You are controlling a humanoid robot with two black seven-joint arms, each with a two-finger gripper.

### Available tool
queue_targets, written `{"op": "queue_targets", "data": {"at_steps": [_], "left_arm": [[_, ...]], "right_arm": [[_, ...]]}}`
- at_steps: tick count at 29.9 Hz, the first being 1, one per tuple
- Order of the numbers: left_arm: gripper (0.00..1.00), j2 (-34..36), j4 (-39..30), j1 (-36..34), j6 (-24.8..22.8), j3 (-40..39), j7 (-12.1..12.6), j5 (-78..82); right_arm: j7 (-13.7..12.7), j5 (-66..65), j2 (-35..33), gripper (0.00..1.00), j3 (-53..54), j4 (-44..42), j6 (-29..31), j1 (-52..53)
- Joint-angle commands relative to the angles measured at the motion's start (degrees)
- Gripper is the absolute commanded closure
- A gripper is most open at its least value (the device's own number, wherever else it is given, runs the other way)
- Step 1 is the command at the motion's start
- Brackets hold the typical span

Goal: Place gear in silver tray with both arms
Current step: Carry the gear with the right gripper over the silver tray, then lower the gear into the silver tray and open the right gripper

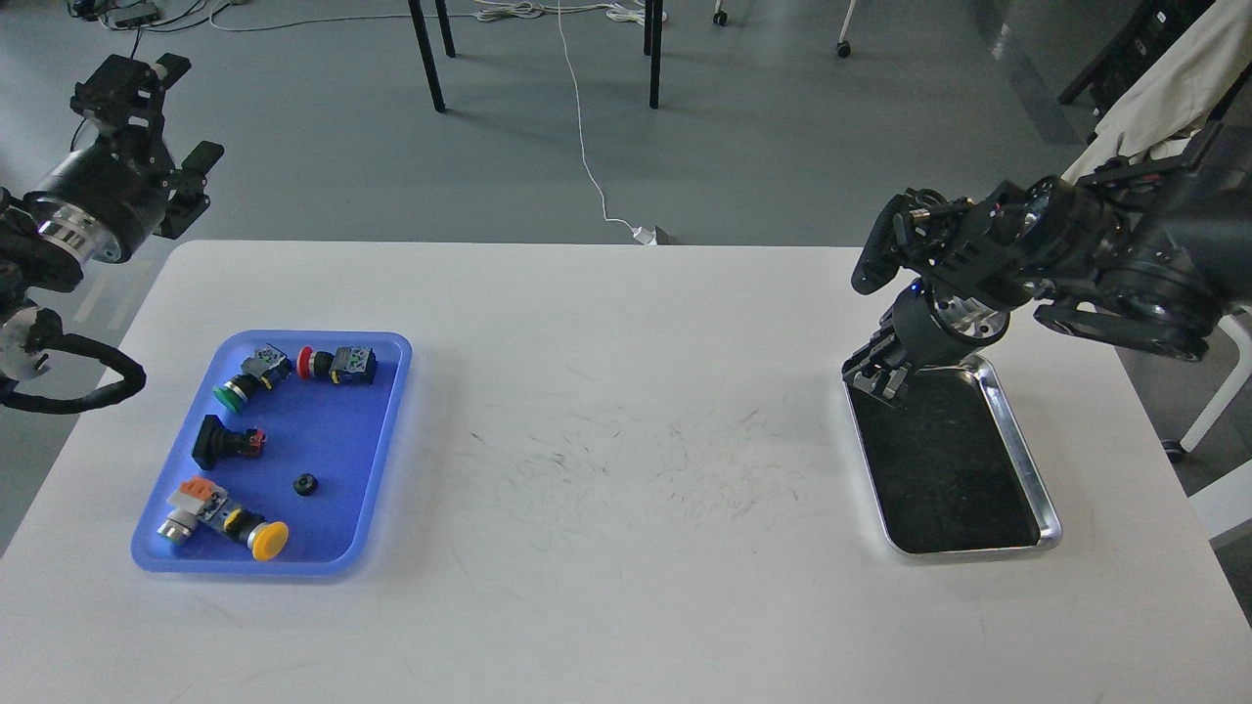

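Observation:
The gear [306,483] is in my right gripper; a small black ring lies in the blue plastic tray [337,430] on the left of the white table. The silver tray [968,550] sits on the right, its dark bottom bare. My right gripper [875,378] points down over the silver tray's far left corner; it is dark and small, so I cannot tell its fingers apart. My left gripper [166,112] is raised beyond the table's far left corner, far from the gear, with its fingers apart and nothing in them.
The blue tray also holds several push-button switches: green [243,381], red [333,364], black [223,442] and yellow [235,520]. Chair legs and a white cable [587,166] are on the floor behind the table. A chair with cloth [1154,108] stands at the right.

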Motion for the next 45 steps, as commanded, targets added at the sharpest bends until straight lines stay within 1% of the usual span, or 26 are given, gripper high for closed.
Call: {"op": "queue_targets", "data": {"at_steps": [1, 5, 11, 15, 27, 37, 39, 43, 45], "left_arm": [[0.01, 0.66, -0.09, 0.38, -0.51, -0.01, 0.0, -0.01], [0.01, 1.01, -0.27, 0.38, -0.77, -0.09, 0.0, -0.09], [0.01, 2.07, -0.44, 0.46, -0.77, -0.09, 0.0, -0.18], [0.01, 2.51, -0.53, 0.47, -0.86, -0.09, 0.0, -0.44], [0.01, 3.56, -0.53, 0.9, -1.21, -0.09, 0.0, -0.44], [0.01, 3.65, -0.53, 1.26, -1.21, -0.09, 0.0, -0.44], [0.01, 3.74, -0.53, 1.26, -1.12, -0.09, 0.0, -0.44], [0.01, 3.74, -0.53, 1.26, -1.21, -0.18, 0.0, -0.44], [0.01, 3.65, -0.53, 1.26, -1.12, -0.18, 0.0, -0.44]], "right_arm": [[0.0, -0.09, -3.01, 0.98, -0.08, -0.36, -0.37, -1.77], [0.0, -0.53, -4.94, 0.98, 0.1, -1.33, -0.89, -3.79], [0.0, -0.53, -5.38, 0.98, 0.1, -4.49, -1.69, -6.95], [0.0, -0.53, -5.39, 0.98, 0.45, -5.02, -2.21, -8.28], [0.0, -0.53, -3.54, 0.98, 0.54, -11.78, -3.09, -13.28], [0.0, -0.44, -1.52, 0.97, 0.8, -13.02, -3.88, -14.16], [0.0, -0.44, -1.34, 0.95, 0.8, -13.19, -3.88, -14.25], [0.0, -0.44, -0.47, 0.85, 0.8, -14.07, -3.88, -14.52], [0.0, -0.35, -0.29, 0.85, 0.8, -14.51, -3.88, -14.69]]}}
